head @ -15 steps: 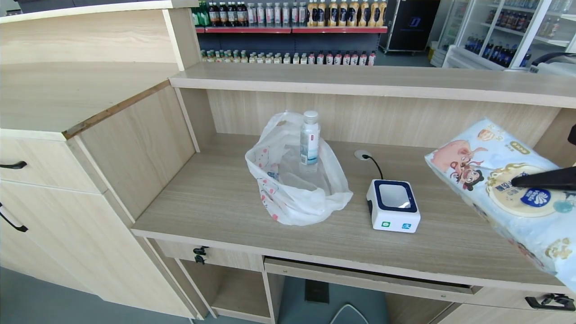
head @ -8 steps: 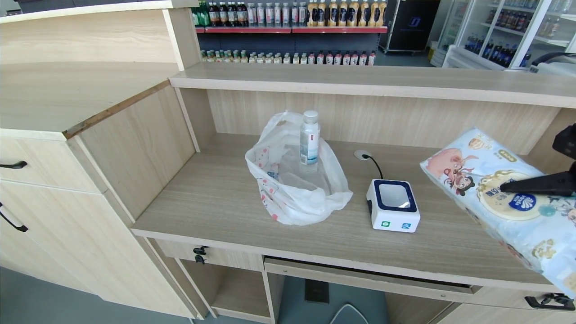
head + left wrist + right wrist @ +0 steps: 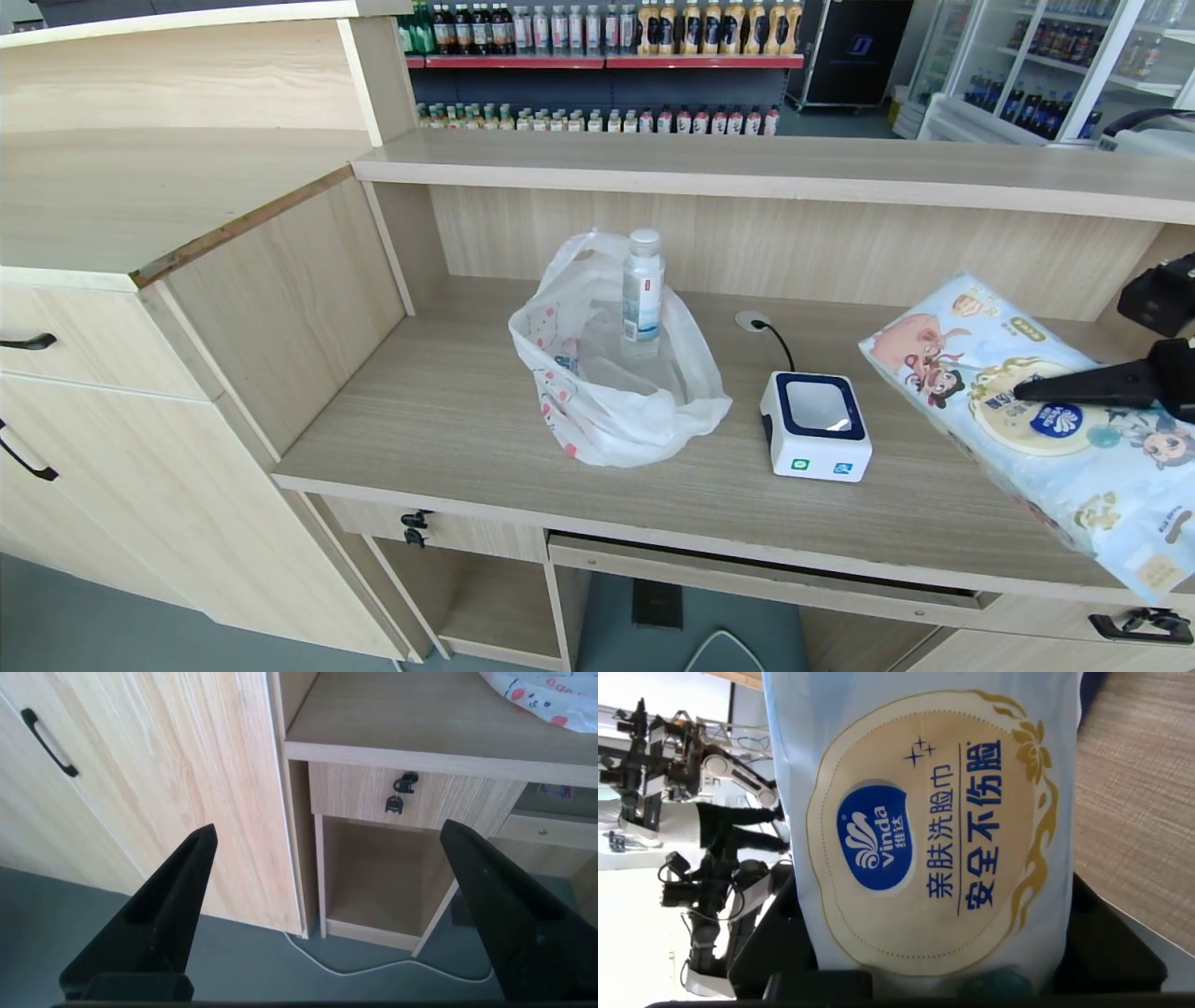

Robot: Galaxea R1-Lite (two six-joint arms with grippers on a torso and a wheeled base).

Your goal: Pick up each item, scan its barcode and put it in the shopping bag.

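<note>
- Pack (image 3: 1046, 457): a long, film-wrapped pack of soft tissue, held off the counter (image 3: 448, 420) at 3 o'clock from the scanner (image 3: 815, 437). It is tilted, with its printed face up and one end turned toward the scanner.
- Right gripper (image 3: 1046, 390): closed across the pack's short width, near mid-length. One dark finger is seen lying over the printed face. The other is hidden under the pack.
- Left gripper (image 3: 327, 831): jaws stand wide with nothing between them. It is held low, before the counter's front and its locked drawer (image 3: 411, 793).
- Bag (image 3: 607, 392): it lies at 9 o'clock from the scanner, well apart from the pack, with its mouth slumped open. A bottle (image 3: 642, 289) stands upright in it toward 12 o'clock.
- Handling (judged): the pack is likely light for its bulk and soft. The filling should yield under the fingers, so a firm squeeze is tolerated and nothing is fragile.
- Slip (judged): the glossy film is probably slippery, and the unsupported ends may droop or swing.
- Hold (judged): a grip across the narrow width at mid-length, as shown, keeps the load balanced. A hold near one end would let the pack pivot.
- Barcode: none can be made out on the faces shown.
</note>
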